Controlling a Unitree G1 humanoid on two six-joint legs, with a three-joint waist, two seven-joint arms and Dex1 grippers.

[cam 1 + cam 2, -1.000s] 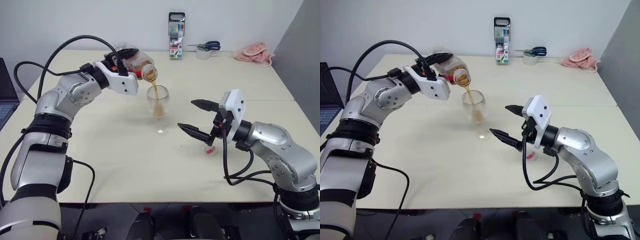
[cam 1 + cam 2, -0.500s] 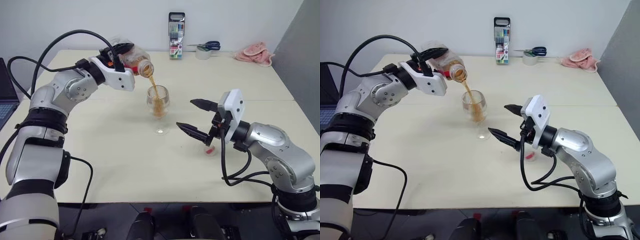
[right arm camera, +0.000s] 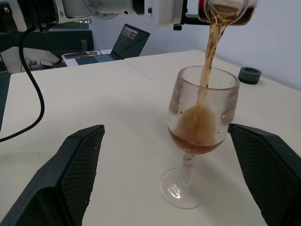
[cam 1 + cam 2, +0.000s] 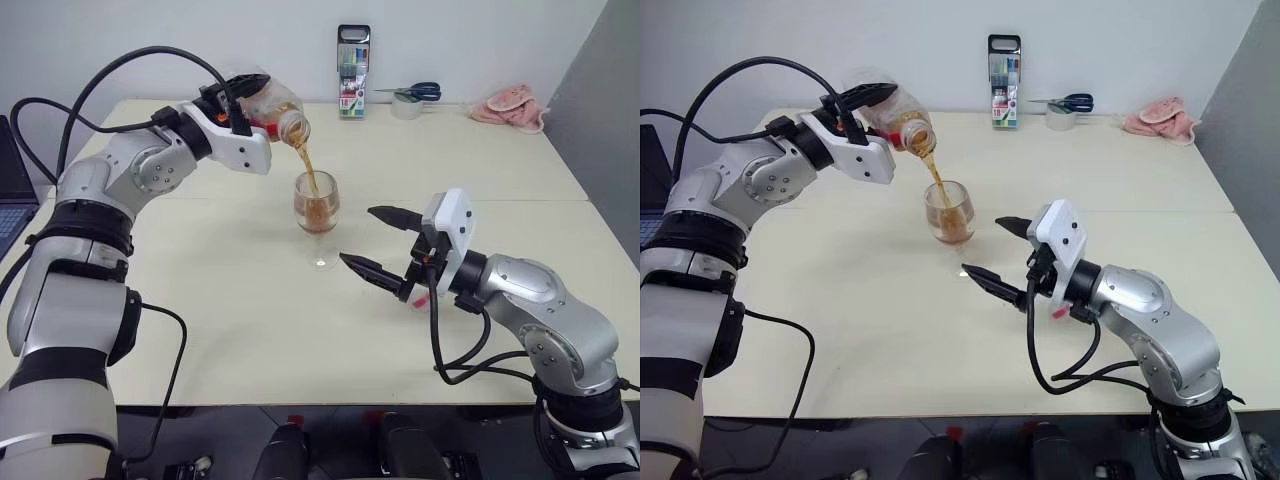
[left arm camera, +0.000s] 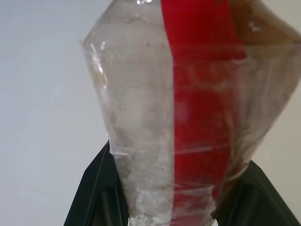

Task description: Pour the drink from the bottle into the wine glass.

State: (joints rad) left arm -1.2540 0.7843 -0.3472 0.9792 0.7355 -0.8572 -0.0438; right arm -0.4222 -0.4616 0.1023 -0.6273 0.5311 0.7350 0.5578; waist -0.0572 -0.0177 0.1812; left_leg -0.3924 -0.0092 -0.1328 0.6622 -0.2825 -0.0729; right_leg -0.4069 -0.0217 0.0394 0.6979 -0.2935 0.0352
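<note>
The left gripper (image 4: 243, 103) is clamped on the bottle (image 4: 272, 112), tipped above the wine glass (image 4: 318, 215), streaming the drink (image 3: 207, 61) into its bowl. The right gripper (image 4: 377, 245) waits spread wide just beside the glass; a nudge could topple it, and further tilt risks overshooting the rim.

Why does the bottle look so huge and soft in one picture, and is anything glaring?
Left wrist view: the bottle sits right against the lens, so it looms and blurs. Right wrist view: the glass is sharp, the laptop behind softer. Eye views: even light, faint shadows, no strong glare.
</note>
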